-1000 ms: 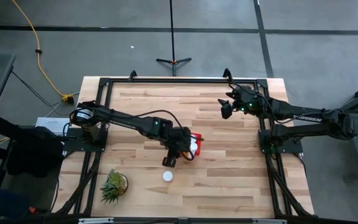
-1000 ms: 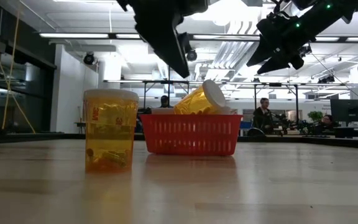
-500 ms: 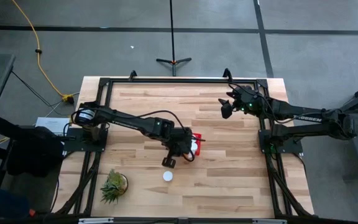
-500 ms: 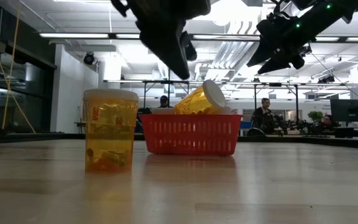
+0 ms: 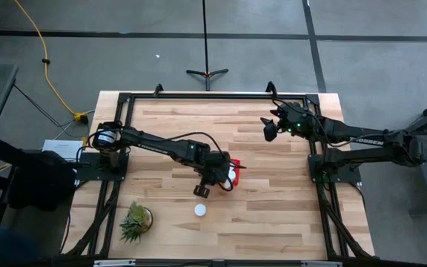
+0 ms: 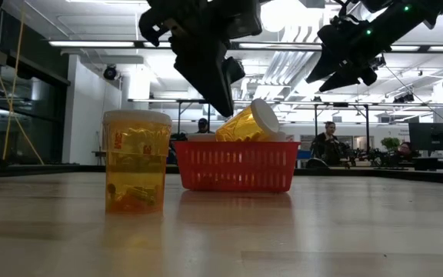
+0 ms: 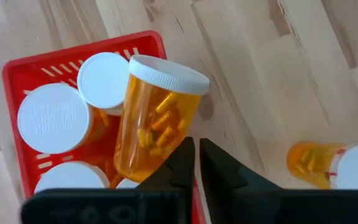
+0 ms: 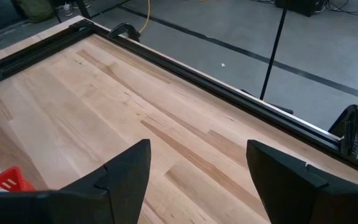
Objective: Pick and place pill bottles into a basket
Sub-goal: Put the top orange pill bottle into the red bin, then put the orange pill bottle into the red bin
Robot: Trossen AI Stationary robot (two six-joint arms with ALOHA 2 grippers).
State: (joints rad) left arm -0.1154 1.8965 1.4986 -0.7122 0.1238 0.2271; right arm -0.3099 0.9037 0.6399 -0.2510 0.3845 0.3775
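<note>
The red basket stands mid-table and holds several pill bottles, white caps up. One orange bottle lies tilted on top of them, its cap over the basket's rim. My left gripper is shut and slants down at this bottle's lower side. Another pill bottle stands upright on the table nearer the front edge. My right gripper hangs open over the table's far right, with nothing between its fingers. My left gripper's shut fingertips stand right against the lower side of the tilted bottle, coming from above and slanting down. I cannot tell whether they touch it. The bottle rests on the other bottles in the basket.
A small green spiky plant sits at the table's near left. Black frame rails run along the table's edges. Bare wood lies to the right of the basket and along the far side.
My left gripper has sunk toward the tilted bottle in the basket and rolled a little about its own axis. The bottles and the basket stay where they were.
</note>
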